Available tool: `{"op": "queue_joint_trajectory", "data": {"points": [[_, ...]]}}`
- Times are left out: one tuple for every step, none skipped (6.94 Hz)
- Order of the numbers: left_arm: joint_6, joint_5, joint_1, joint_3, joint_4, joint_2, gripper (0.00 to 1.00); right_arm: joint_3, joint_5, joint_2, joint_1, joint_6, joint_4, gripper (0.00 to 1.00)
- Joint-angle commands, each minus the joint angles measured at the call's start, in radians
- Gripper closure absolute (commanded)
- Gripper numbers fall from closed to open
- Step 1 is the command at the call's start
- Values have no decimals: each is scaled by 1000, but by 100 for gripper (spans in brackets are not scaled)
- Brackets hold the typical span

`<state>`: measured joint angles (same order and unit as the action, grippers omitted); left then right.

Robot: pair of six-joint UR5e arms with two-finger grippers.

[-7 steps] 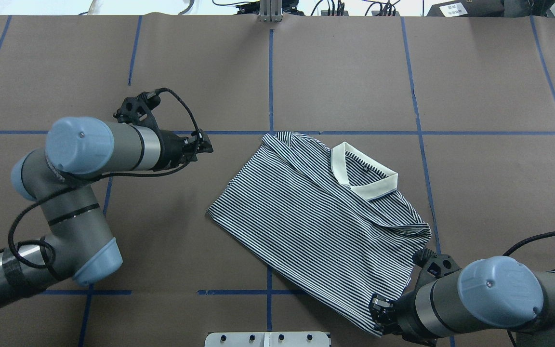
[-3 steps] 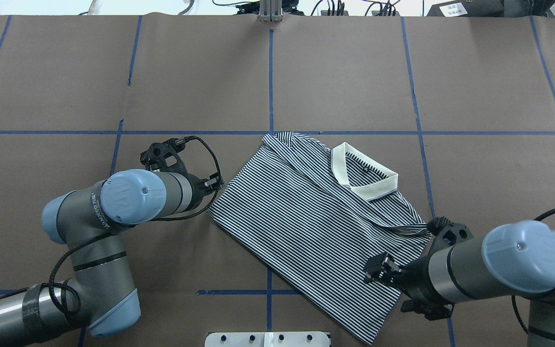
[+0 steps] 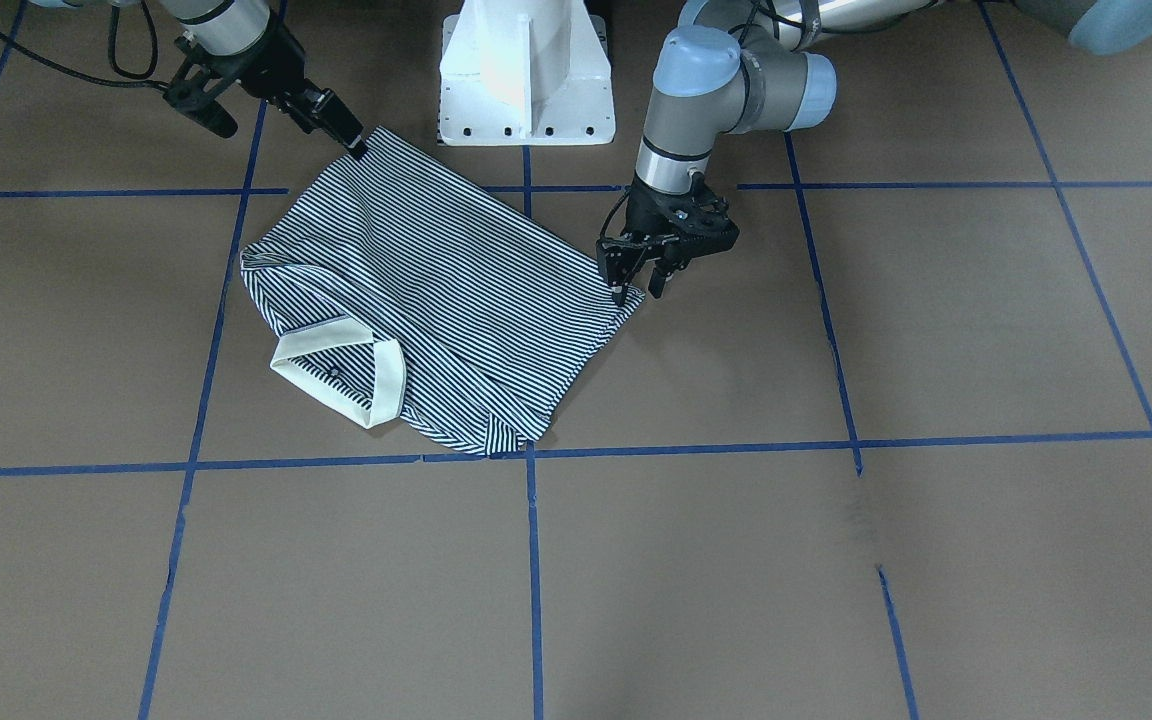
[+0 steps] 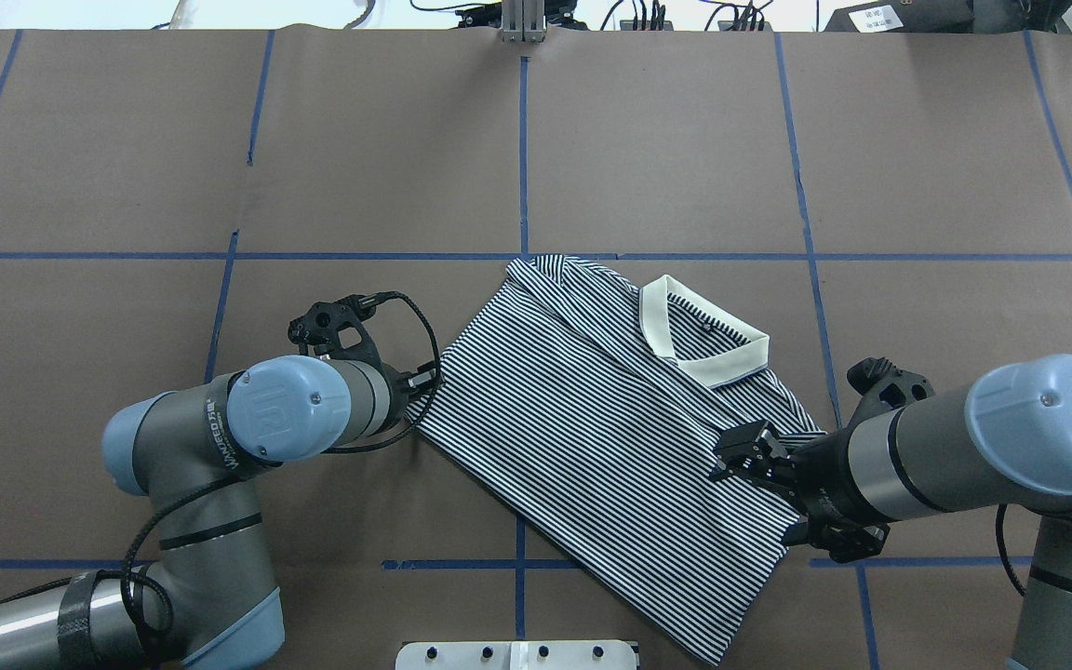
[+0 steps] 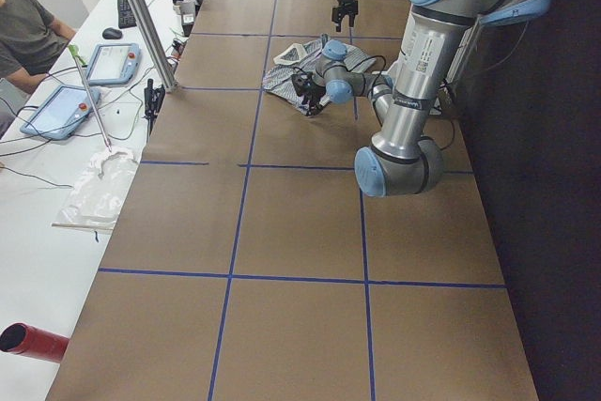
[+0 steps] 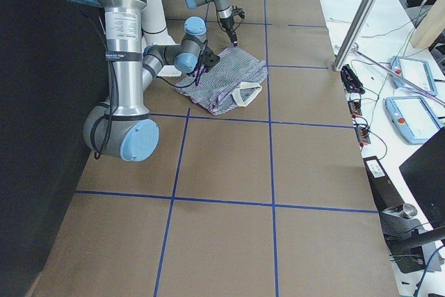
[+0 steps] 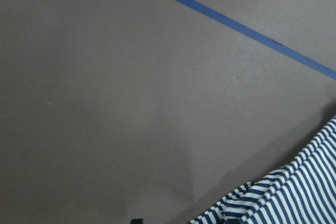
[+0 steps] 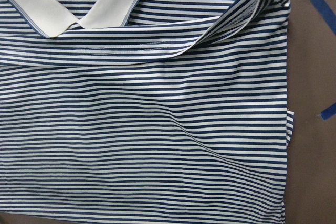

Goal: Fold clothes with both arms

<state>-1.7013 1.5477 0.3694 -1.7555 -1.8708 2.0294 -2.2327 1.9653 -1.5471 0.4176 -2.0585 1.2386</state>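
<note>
The striped polo shirt [image 4: 592, 437] lies partly folded on the brown table [image 4: 359, 140], with its white collar [image 4: 722, 370] on the side away from the robot. The left pincer [image 3: 636, 292] points down at the shirt's hem corner, fingers spread apart. The right pincer [image 4: 743, 456] hangs over the shirt near the folded sleeve. I cannot tell whether it is open or closed.

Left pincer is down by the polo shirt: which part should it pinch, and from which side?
Probably the hem corner of the polo shirt nearest the left pincer, coming in low from the bare table side. The shirt lies flat, and that corner juts toward the pincer, at the far end from the collar.
</note>
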Motion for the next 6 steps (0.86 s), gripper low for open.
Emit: {"op": "queue_joint_trajectory", "data": {"points": [[2,-5,-15,10,21,0,44,2,4,4,9,0,1,0],[2,-24,-15,11,22,3,63,2,4,1,10,0,1,0],[2,-29,-15,11,22,3,90,2,6,1,12,0,-1,0],[5,-31,-14,7,22,3,100,2,6,1,12,0,1,0],[9,-31,-10,5,22,3,100,2,6,-1,12,0,1,0],[14,-32,3,-1,27,2,100,4,6,-1,12,0,1,0]]}}
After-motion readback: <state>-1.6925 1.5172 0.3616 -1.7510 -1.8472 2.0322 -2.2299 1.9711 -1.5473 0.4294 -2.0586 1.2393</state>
